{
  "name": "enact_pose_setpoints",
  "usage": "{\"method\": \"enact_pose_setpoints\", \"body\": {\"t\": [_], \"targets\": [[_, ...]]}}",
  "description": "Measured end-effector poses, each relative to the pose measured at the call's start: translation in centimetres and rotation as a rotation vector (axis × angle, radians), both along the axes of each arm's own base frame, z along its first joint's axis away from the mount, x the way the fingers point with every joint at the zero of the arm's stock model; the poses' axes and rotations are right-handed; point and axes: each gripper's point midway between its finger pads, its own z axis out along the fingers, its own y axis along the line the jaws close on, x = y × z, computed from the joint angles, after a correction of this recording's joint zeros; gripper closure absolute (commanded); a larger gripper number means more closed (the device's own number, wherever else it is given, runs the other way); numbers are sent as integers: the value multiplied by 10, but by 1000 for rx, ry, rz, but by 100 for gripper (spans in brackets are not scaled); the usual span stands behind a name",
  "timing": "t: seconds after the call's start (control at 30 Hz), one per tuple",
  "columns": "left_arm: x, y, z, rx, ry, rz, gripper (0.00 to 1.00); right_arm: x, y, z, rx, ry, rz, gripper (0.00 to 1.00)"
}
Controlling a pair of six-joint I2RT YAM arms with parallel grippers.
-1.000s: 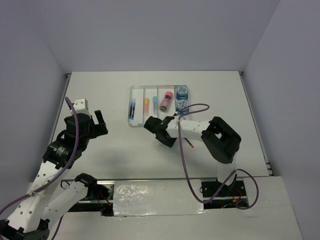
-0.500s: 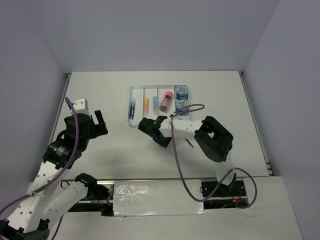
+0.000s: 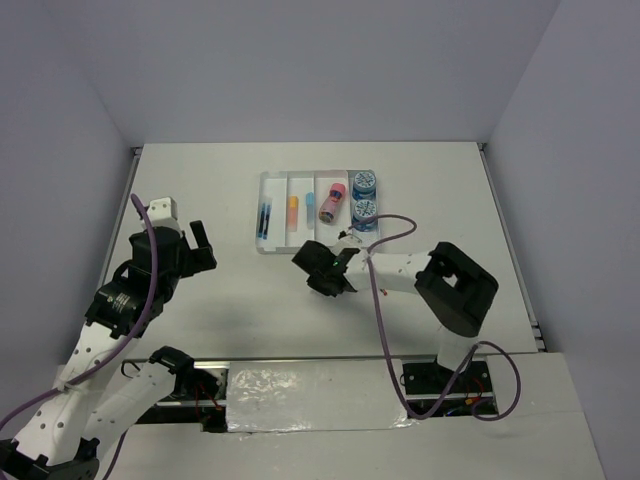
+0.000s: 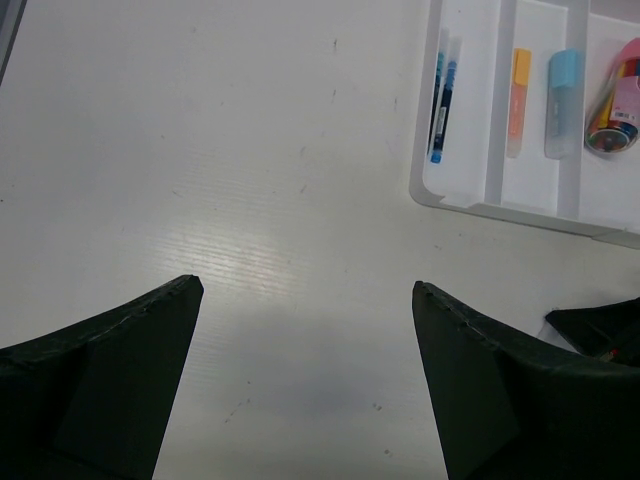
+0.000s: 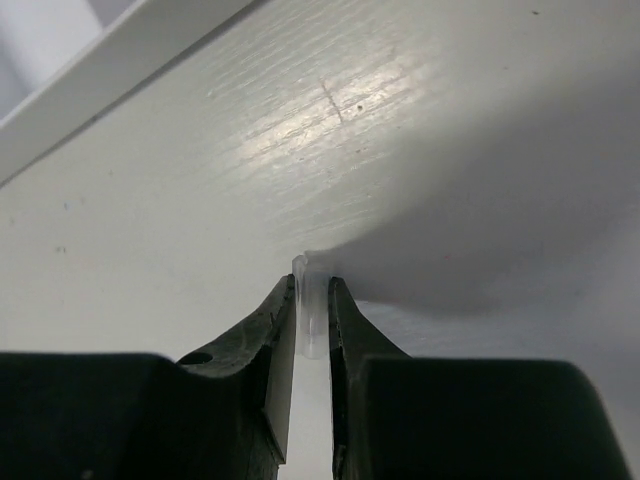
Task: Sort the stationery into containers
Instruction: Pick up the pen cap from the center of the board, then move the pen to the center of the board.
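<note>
White tabletop (image 3: 200,190), seen from above: your right gripper (image 3: 320,270) has drawn in just beside the clear tray (image 3: 262,200), while the left gripper (image 3: 200,245) waits spread wide. Left wrist: blue pens (image 4: 442,95) lie sorted. Right wrist: jaws have closed to pinch a thin pale pen (image 5: 311,325), which looks ready for lifting.

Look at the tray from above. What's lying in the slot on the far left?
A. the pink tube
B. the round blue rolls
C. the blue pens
C: the blue pens lie in the leftmost slot of the tray, while the pink tube and the blue rolls sit further right.
</note>
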Motion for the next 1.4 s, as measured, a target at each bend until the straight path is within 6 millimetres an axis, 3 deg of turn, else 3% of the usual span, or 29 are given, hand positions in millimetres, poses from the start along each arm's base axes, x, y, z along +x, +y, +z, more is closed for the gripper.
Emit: {"method": "enact_pose_setpoints", "body": {"t": [0.07,0.2,0.3,0.4,0.47,0.53,0.67,0.83,0.9,0.93,1.03,1.2,1.4], "targets": [[0,-3,0,-5,2,-14,1,-2,-2,3,31,-20,60,100],[2,-9,-2,-7,11,-49,1,-9,-38,15,3,-53,137,100],[3,-12,-8,-22,48,-43,1,-8,-69,58,37,-156,162,100],[13,-32,-20,-91,117,-49,3,2,-111,128,110,-335,124,100],[16,-58,-31,-139,157,-61,3,8,-149,164,111,-423,56,100],[10,-101,-42,-175,199,-112,4,9,-195,190,43,-462,-32,100],[-5,-200,-49,-241,244,-175,4,0,-246,234,-80,-501,-106,100],[11,-315,-54,-326,291,-68,7,-21,-269,253,-142,-507,-110,100],[18,-349,-65,-367,300,-9,10,-32,-273,254,-145,-507,-110,100],[19,-360,-75,-368,312,16,16,-37,-275,255,-144,-512,-112,100],[18,-382,-102,-344,344,70,21,-52,-282,257,-139,-533,-116,100],[29,-422,-128,-334,366,113,24,-65,-286,260,-136,-554,-107,100],[30,-422,-164,-265,393,151,33,-70,-285,257,-139,-551,-70,100]]}}
